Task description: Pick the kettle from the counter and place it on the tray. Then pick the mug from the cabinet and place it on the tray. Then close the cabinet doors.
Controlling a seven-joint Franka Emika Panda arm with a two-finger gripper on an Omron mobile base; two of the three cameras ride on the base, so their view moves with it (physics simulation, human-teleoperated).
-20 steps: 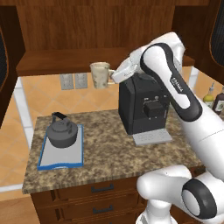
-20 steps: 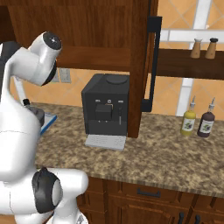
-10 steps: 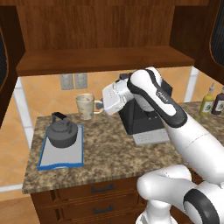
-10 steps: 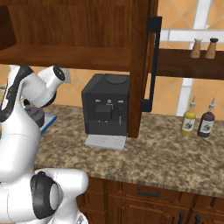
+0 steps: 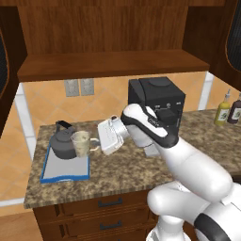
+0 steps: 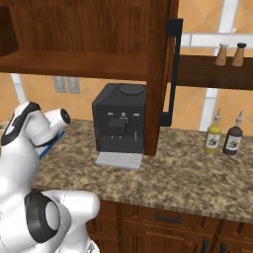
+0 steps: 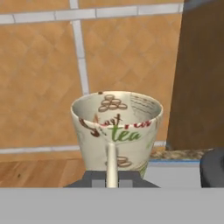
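Observation:
The dark grey kettle (image 5: 62, 142) stands on the back part of the blue-rimmed tray (image 5: 66, 171), on the granite counter (image 5: 122, 169). The cream mug (image 5: 81, 144) hangs low over the tray's right part, right beside the kettle; I cannot tell whether it touches the tray. My gripper (image 5: 96, 142) is shut on the mug's handle from the right. In the hand view the mug (image 7: 116, 124) is upright with "tea" printed on it. My gripper (image 7: 111, 178) pinches its handle, and the kettle (image 7: 213, 169) and tray (image 7: 175, 171) lie behind. The cabinet (image 5: 113, 63) shelf is bare, with both doors (image 6: 160, 74) open.
A black coffee machine (image 5: 157, 101) stands on the counter right behind my arm. Two sauce bottles (image 6: 222, 139) sit at the counter's far right, and shakers (image 6: 231, 54) stand on a side shelf. The open right door hangs just right of the coffee machine (image 6: 121, 121).
The arm has swung down and to the left, carrying the mug from shelf height to a spot low over the tray beside the kettle.

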